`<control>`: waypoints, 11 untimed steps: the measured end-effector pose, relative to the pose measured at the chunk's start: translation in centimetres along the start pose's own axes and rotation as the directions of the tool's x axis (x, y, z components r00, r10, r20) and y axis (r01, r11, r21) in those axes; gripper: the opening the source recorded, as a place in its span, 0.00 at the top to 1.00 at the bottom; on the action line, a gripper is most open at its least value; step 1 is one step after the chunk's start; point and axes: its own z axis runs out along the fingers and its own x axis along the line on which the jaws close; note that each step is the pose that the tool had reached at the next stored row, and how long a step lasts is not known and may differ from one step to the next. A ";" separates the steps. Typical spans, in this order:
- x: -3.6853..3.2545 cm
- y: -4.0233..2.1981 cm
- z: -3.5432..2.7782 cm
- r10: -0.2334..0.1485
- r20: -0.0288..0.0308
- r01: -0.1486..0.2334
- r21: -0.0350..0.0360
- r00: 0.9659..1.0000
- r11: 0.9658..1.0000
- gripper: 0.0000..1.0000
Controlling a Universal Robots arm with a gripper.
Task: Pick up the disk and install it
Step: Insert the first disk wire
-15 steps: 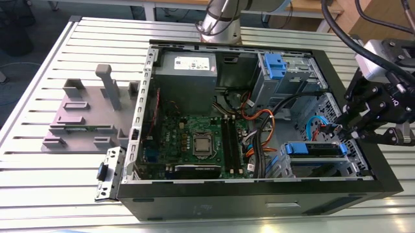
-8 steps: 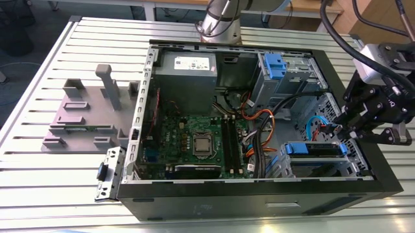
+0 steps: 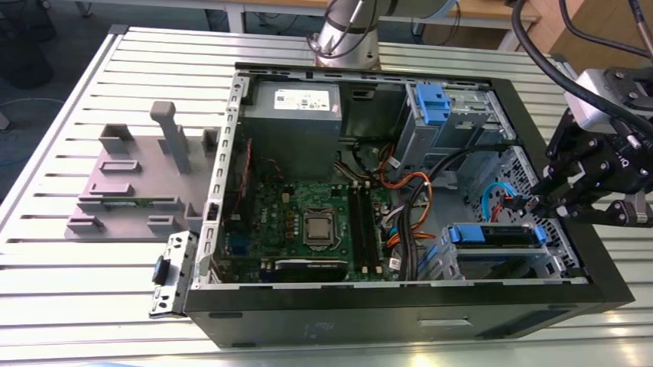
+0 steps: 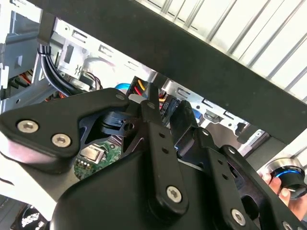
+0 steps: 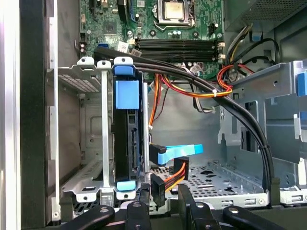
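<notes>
Already seated: disk (image 5: 125, 143) in bay | gripper (image 5: 163, 194) open beside cable plugs (image 5: 163, 179) | black cables (image 5: 230, 103) cross above

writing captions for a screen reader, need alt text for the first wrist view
The disk, in its blue carrier, stands on edge in a metal bay inside an open computer case. Beside it lie a blue cable and a bundle of orange, red and yellow wires, with the motherboard beyond. The black claw is near the disk.
</notes>
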 end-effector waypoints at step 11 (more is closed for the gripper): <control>0.00 0.00 0.01 0.000 0.000 0.000 0.000 1.000 1.000 0.77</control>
